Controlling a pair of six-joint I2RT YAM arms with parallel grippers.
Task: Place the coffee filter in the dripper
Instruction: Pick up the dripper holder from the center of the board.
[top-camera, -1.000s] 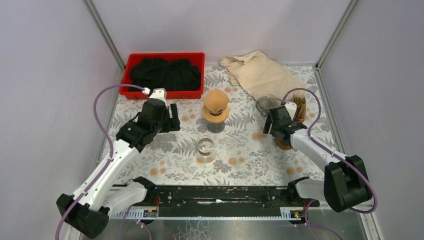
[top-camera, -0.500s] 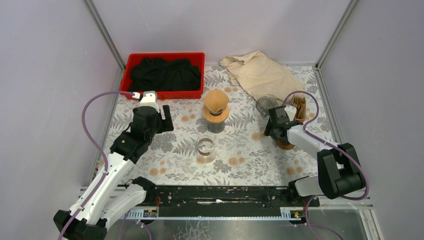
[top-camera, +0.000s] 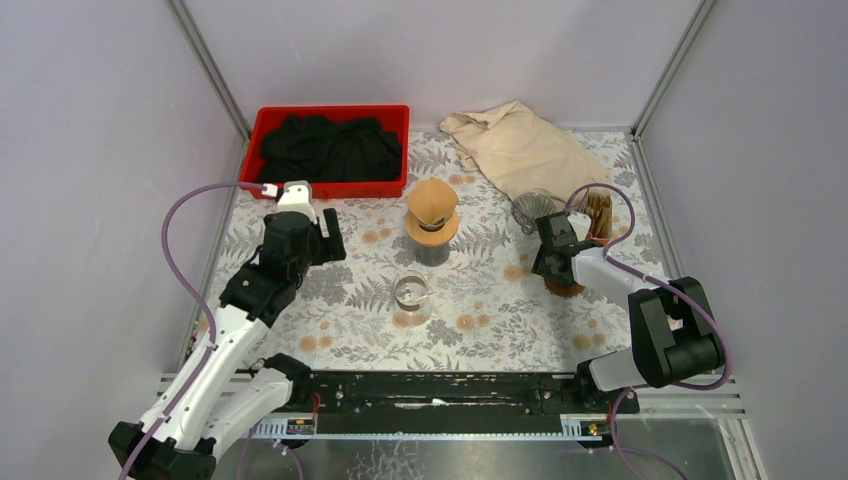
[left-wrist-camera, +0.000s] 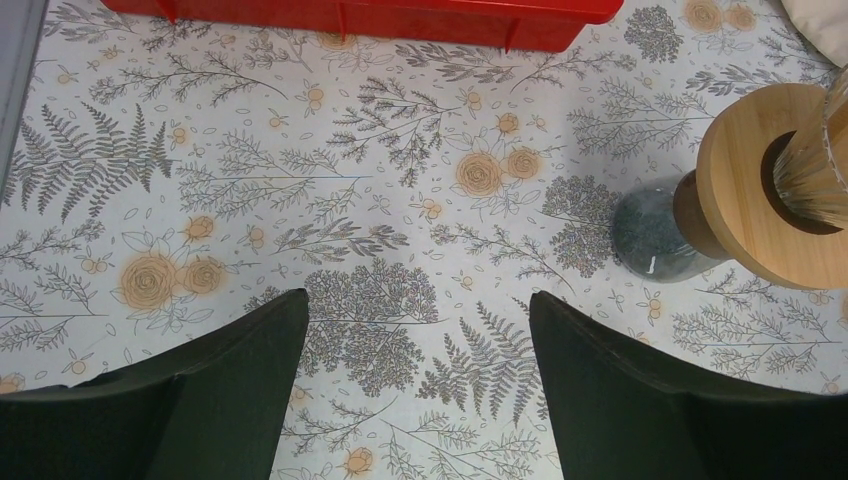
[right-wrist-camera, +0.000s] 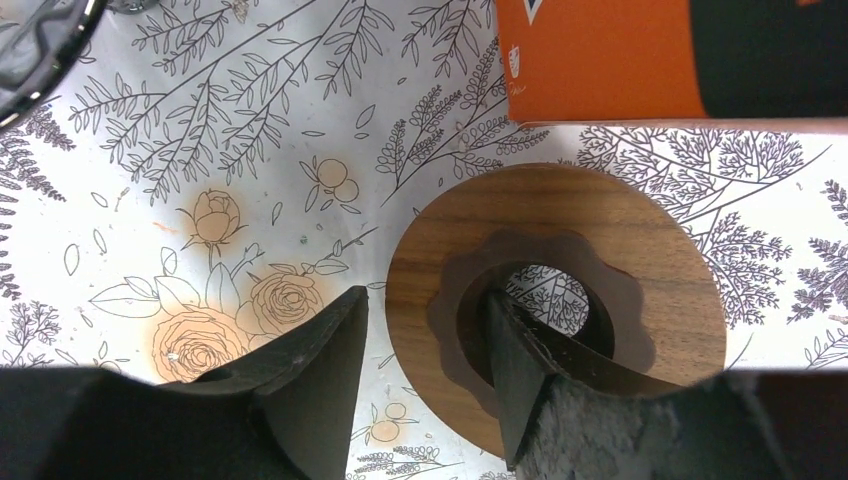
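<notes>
A brown paper-coloured filter cone (top-camera: 433, 200) sits in a wooden collar (top-camera: 432, 228) on a dark glass base at the table's centre. In the left wrist view (left-wrist-camera: 812, 160) the cone looks ribbed. A clear glass dripper (top-camera: 533, 210) stands at the right; its edge shows in the right wrist view (right-wrist-camera: 35, 45). A loose wooden ring (top-camera: 570, 288) lies near it. My right gripper (top-camera: 552, 262) is open and low over that ring (right-wrist-camera: 640, 230), one finger in its hole and one outside the left rim (right-wrist-camera: 425, 300). My left gripper (top-camera: 328, 238) is open and empty over bare cloth (left-wrist-camera: 418, 300).
A red bin (top-camera: 332, 112) with dark cloth stands at the back left. A beige cloth (top-camera: 520, 145) lies at the back right. An orange filter packet (top-camera: 600, 215) stands behind the ring (right-wrist-camera: 600, 60). A small glass cup (top-camera: 413, 295) sits in front of the centre stand.
My left gripper has drawn back a little to the left, away from the centre stand. My right arm's elbow has folded in while its gripper stays at the wooden ring.
</notes>
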